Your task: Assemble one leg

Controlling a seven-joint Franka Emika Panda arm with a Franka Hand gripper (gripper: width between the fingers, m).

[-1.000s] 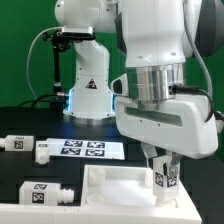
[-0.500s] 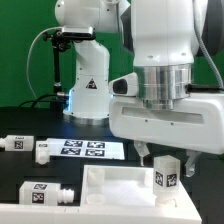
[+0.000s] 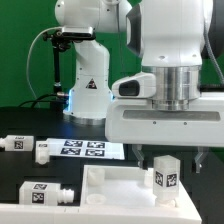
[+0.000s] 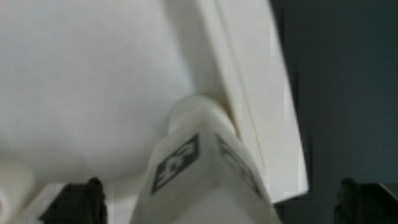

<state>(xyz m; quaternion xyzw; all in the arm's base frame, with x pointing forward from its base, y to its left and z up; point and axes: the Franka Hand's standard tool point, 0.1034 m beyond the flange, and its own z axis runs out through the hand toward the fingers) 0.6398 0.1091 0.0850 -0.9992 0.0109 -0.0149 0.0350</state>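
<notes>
I have the gripper (image 3: 170,160) hanging over the near right part of the scene, and its fingers (image 3: 141,158) are spread wide and hold nothing. The leg (image 3: 166,174) stands upright between them, with a clear gap on either side. Only its top reaches the level of the fingertips.

The leg sits on the panel (image 3: 115,183), at the corner toward the exterior view's right, with its black-and-white tag (image 3: 164,180) facing the camera. I cannot tell whether it is seated in a hole or only resting there.

In the wrist view I look straight down on the leg (image 4: 199,150). It is close against the panel's (image 4: 89,80) raised rim, with the dark table (image 4: 338,80) just beyond. The two dark fingertips (image 4: 80,200) show at the edge of that picture, one on each side of the leg and apart from it.

The marker board (image 3: 85,148) lies flat on the table (image 3: 30,168), farther back than the panel. On the exterior view's left, a near part (image 3: 45,193) lies on its side just beside the panel. Two far parts (image 3: 15,143) lie farther back, next to the marker board's left end. All three are white and carry tags. The arm's base (image 3: 88,95) stands at the far side behind the marker board.
</notes>
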